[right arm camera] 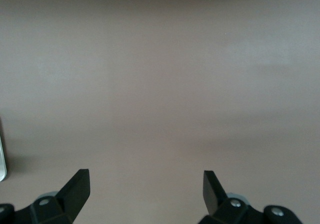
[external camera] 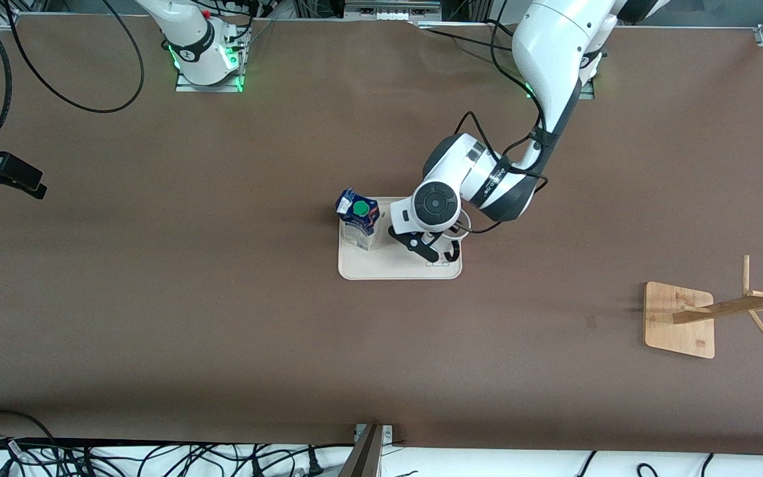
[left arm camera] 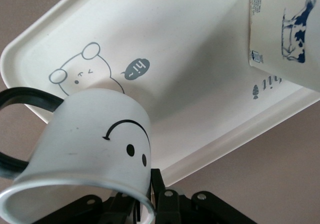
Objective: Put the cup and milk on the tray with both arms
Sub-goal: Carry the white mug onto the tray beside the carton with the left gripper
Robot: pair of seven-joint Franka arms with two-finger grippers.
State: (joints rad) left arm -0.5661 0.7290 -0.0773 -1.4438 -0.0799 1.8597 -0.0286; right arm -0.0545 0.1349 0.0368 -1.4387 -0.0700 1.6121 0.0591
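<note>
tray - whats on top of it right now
The milk stands on the tray, and the left pincer holds the cup over it. Whether the cup touches the tray is hidden by the arm.

Cup (left arm camera: 95,134): white, black smiley face, black handle. Milk (external camera: 358,222): dark blue and white print, green round cap, beige side; blue cow drawing seen in left wrist view. Tray (external camera: 395,268): cream, grey-blue bear drawing, "hi" speech bubble, grey-blue lettering. Table (external camera: 156,298): plain brown. Rack (external camera: 683,319): light wood. Arms: white, black joints. Right gripper (right arm camera: 145,189): black fingers.
</note>
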